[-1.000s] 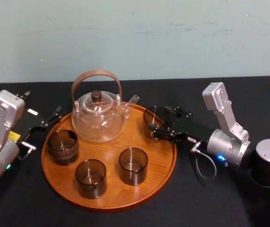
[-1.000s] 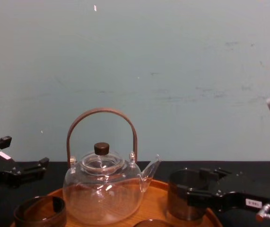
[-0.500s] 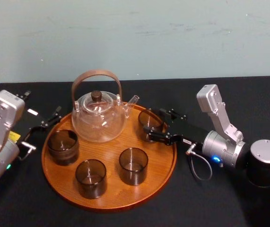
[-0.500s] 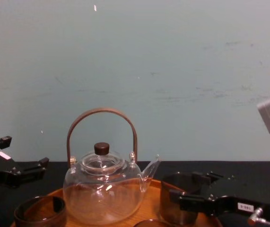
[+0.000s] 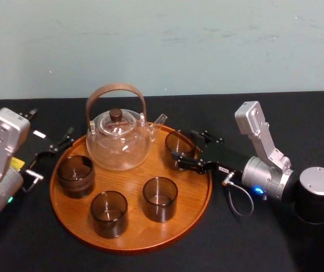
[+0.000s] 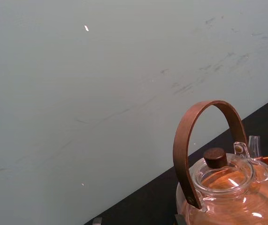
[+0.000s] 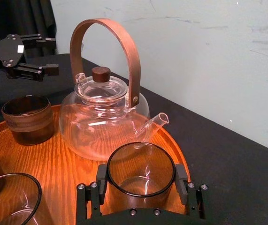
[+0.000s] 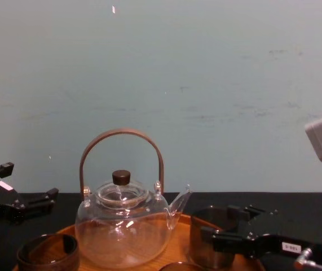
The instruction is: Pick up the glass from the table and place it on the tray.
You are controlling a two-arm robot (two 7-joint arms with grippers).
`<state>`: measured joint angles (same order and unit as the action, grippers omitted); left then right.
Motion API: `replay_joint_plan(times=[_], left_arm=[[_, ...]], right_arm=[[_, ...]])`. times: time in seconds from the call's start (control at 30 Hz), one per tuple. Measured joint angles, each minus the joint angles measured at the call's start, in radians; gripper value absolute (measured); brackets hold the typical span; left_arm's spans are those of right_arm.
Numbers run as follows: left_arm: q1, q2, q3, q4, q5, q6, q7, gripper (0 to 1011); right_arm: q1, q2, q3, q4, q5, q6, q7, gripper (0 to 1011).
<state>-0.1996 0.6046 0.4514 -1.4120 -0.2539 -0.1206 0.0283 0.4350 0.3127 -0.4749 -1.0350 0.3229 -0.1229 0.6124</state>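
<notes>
My table point(image 5: 150, 260) reads as flat matt black, with no sheen. The tray point(image 5: 142, 226) in the middle of the head view is orange-brown wood with plain grain and a satin finish that catches soft light. The teapot point(image 5: 119, 148) is clear, glossy glass with bright glints. Its arched handle point(image 5: 116, 88) is smooth bent wood, and the lid knob point(image 5: 115, 114) is darker wood. The glass point(image 5: 180, 147) at centre right is smoky and shiny, like the other glasses point(image 5: 109, 211). The right gripper point(image 5: 183, 145) has matt black fingers, and the arm casing point(image 5: 258, 127) behind it looks like brushed silver metal. The wall point(image 5: 207, 45) along the top is matt, scuffed paint.
</notes>
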Motion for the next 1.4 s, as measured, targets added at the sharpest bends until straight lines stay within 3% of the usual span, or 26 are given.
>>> replay_joint_plan(times=[0.1, 0.27, 0.87, 1.4], left_arm=[[0.000, 0.000, 0.000, 0.000, 0.000, 0.000, 0.000, 1001], [0.000, 0.000, 0.000, 0.000, 0.000, 0.000, 0.000, 1002], [0.000, 0.000, 0.000, 0.000, 0.000, 0.000, 0.000, 1001], [0.000, 0.000, 0.000, 0.000, 0.000, 0.000, 0.000, 1001]], right_arm=[[0.000, 0.000, 0.000, 0.000, 0.000, 0.000, 0.000, 888], [0.000, 0.001, 0.001, 0.000, 0.000, 0.000, 0.000, 999], [-0.011, 0.010, 0.010, -0.012, 0.026, 0.000, 0.017, 1002], [-0.114, 0.089, 0.045, -0.221, 0.016, -0.019, -0.045, 1002]])
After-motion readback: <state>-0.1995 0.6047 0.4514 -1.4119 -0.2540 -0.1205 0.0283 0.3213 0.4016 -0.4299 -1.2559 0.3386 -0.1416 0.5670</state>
